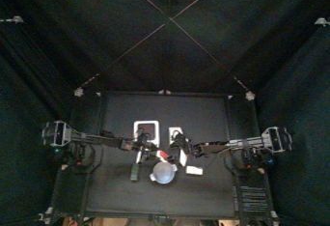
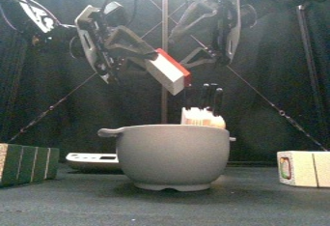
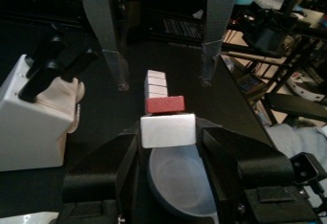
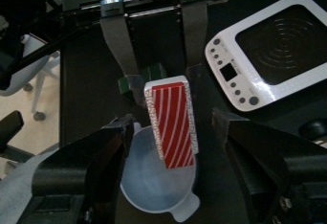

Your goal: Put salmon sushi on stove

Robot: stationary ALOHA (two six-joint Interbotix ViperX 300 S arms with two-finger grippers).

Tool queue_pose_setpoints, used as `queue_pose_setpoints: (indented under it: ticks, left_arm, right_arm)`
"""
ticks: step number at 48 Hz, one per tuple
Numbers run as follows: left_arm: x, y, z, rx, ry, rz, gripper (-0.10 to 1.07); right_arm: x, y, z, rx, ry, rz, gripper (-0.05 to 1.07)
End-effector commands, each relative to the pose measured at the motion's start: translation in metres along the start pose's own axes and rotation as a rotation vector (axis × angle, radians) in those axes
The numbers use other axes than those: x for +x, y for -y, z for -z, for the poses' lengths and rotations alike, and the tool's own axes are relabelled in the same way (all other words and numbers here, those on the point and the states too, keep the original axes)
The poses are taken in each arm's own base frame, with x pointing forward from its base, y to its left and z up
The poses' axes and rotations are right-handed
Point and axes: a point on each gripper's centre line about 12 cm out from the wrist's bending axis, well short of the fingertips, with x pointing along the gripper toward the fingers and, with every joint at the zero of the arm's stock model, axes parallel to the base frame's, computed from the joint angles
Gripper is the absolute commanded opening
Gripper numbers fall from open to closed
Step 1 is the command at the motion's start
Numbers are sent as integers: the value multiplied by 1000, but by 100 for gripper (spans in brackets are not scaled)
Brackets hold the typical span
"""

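**Salmon sushi, held aloft over the bowl, between two tools**

Item: salmon sushi (image 2: 171, 70), a white block with a red striped face. It hangs tilted in the air directly above the grey-blue bowl (image 2: 168, 129) and touches neither the bowl nor the table (image 2: 154, 209).

Holder: the left tool (image 3: 173, 140) and the right tool (image 4: 177, 123) meet nose to nose above the bowl, each with the sushi lying between its jaws. Something must be clamping the piece, since it rests on nothing. The left tool grips it, while the right tool's jaws are open.

Destination: stove (image 4: 274, 51), white-framed with a dark ribbed middle, flat on the table beside the bowl and well apart from the sushi. Nothing lies on it.

Judgement: the height probably serves to clear the bowl's rim before the sideways carry to the stove. The task is not yet done.

By view:
- The front view alone gives the sushi's height and tilt, and shows a knife block (image 2: 203, 114) behind the bowl.
- The right wrist view alone shows the striped face and the bare stove top.
- The left wrist view shows the sushi end-on.
- The top view fixes the stove (image 1: 146, 130) beyond the bowl (image 1: 164, 172).
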Motion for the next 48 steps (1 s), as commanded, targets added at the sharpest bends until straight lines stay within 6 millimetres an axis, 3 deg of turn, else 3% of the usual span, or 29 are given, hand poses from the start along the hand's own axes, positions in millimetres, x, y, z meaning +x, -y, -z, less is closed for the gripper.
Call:
queue_pose_setpoints:
  ticks: [1,12,26,48]
  left_arm:
    - [-3,2,-11,9,35,4,63]
    - [-23,1,-6,7,36,-15,63]
    - [-68,-22,12,106,25,-125,63]
    - [-78,-70,30,119,38,-394,62]
  right_arm:
    - [-9,-5,-12,2,39,-19,96]
    - [-17,-7,-16,2,57,-28,96]
    - [-40,-12,-20,-13,100,-58,96]
    - [-64,-14,-17,-19,134,-88,96]
